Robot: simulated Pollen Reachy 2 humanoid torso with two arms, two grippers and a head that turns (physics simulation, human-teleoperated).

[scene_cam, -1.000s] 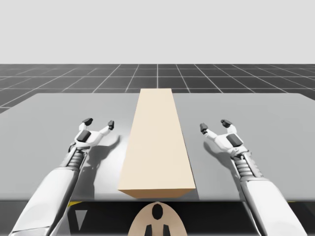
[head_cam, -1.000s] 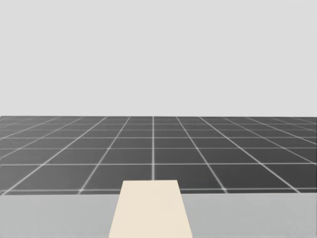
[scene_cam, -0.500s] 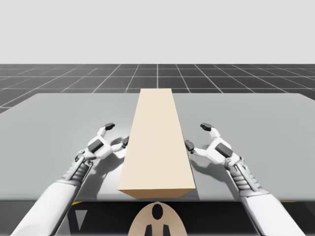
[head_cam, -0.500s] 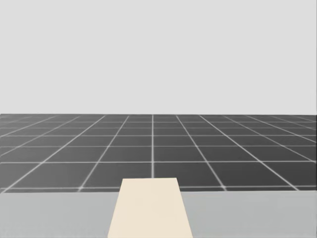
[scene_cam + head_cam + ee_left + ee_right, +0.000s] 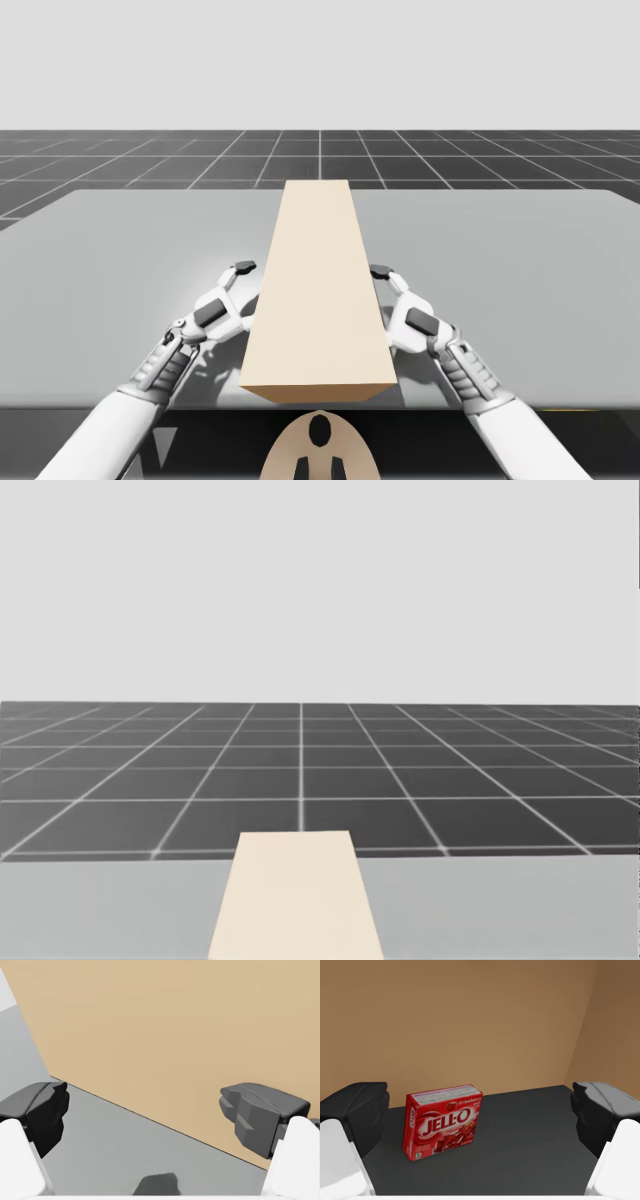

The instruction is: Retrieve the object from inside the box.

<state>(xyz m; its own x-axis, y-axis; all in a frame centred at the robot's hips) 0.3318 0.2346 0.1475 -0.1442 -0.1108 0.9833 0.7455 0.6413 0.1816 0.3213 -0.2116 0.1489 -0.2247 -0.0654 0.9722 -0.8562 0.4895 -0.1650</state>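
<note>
Red flat box [image 5: 443,1121], ahead of spread right claw [image 5: 479,1115]

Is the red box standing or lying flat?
Standing: the red box rests on a narrow edge on the dark floor, broad face upright.

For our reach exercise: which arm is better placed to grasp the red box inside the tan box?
Right. The right gripper looks into the tan box, with the red box standing just ahead of its open fingers. The left gripper faces the tan box's solid outer wall.
</note>
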